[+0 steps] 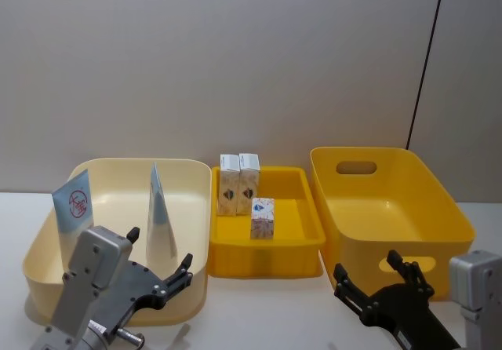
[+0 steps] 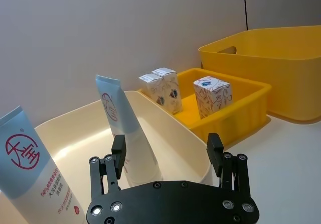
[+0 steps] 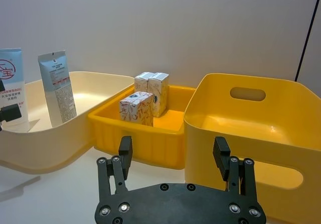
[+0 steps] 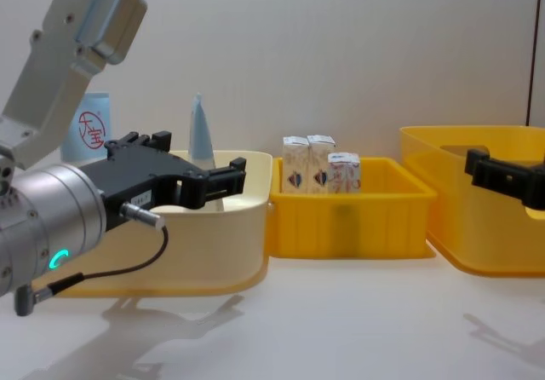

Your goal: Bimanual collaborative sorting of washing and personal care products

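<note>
- While the left claw and right claw hang released and empty, the pale blue tube stands upright in the cream tub, cartons in the small yellow tray.
- Advice: left claw straddles tube mid-body, clears tub wall, closes gently.

Lab-style test bench: bare white tabletop, plain grey wall behind, thin black cable hanging at right.
</note>
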